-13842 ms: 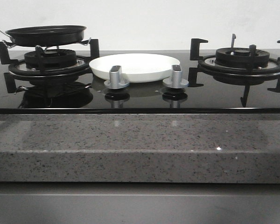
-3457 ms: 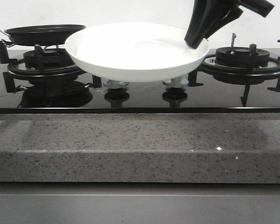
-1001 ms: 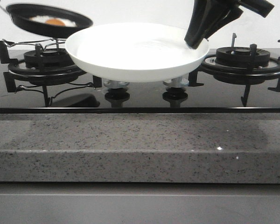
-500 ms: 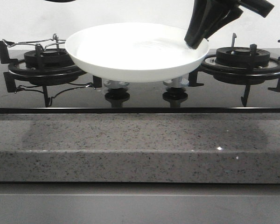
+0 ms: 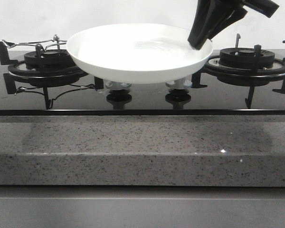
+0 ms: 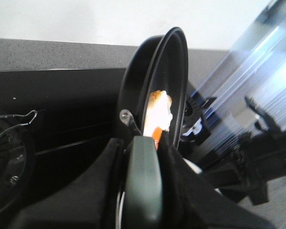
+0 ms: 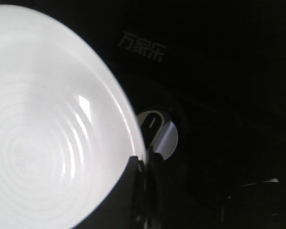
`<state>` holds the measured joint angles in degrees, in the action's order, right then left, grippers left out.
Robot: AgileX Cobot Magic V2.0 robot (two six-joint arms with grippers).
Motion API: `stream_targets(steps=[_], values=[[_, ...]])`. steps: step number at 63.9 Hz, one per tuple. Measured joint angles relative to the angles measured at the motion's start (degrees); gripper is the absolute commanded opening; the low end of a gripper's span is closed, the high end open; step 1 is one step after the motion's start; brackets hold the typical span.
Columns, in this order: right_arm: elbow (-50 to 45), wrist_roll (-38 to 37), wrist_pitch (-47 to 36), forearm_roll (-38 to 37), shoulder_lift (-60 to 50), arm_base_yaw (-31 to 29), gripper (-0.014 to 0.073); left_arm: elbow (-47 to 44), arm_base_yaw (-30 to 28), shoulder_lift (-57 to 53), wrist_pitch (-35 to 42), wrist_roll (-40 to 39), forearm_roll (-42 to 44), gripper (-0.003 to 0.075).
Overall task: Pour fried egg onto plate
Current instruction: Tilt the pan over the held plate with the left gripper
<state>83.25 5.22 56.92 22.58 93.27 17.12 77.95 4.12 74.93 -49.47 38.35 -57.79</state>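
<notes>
The white plate (image 5: pixel 137 52) hangs level above the middle of the stove. My right gripper (image 5: pixel 199 43) is shut on its right rim, and the right wrist view shows the plate (image 7: pixel 47 133) empty, with the gripper (image 7: pixel 144 164) pinching its edge. The black frying pan (image 6: pixel 169 62) is out of the front view. In the left wrist view it is tipped steeply on its side. The fried egg (image 6: pixel 158 112), pale with an orange yolk, lies inside it near the handle end. My left gripper (image 6: pixel 143 157) is shut on the pan's grey-green handle (image 6: pixel 143 186).
The left burner (image 5: pixel 45 64) carries a thin wire support (image 5: pixel 33 43). The right burner (image 5: pixel 247 59) stands past the plate. Two silver knobs (image 5: pixel 178 90) sit under the plate; one shows in the right wrist view (image 7: pixel 157 131). A speckled granite counter edge (image 5: pixel 142 152) runs along the front.
The pan with the egg rose from above the left burner and left the top of the front view. The right gripper has come down and lifted the plate off the stove.
</notes>
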Motion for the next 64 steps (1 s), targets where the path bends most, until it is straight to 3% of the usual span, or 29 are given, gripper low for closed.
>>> stream_targets(steps=[29,53,64], values=[[0.0,0.1,0.0,0.0,0.0,0.0,-0.0059,-0.1,16.3,-0.8,10.8,7.7,19.3,-0.0019],[0.0,0.1,0.0,0.0,0.0,0.0,-0.0059,-0.1,17.5,-0.9,14.5,7.8,21.4,-0.0019],[0.0,0.1,0.0,-0.2,0.0,0.0,-0.0059,-0.1,18.5,-1.4,14.7,12.5,22.3,-0.0019]])
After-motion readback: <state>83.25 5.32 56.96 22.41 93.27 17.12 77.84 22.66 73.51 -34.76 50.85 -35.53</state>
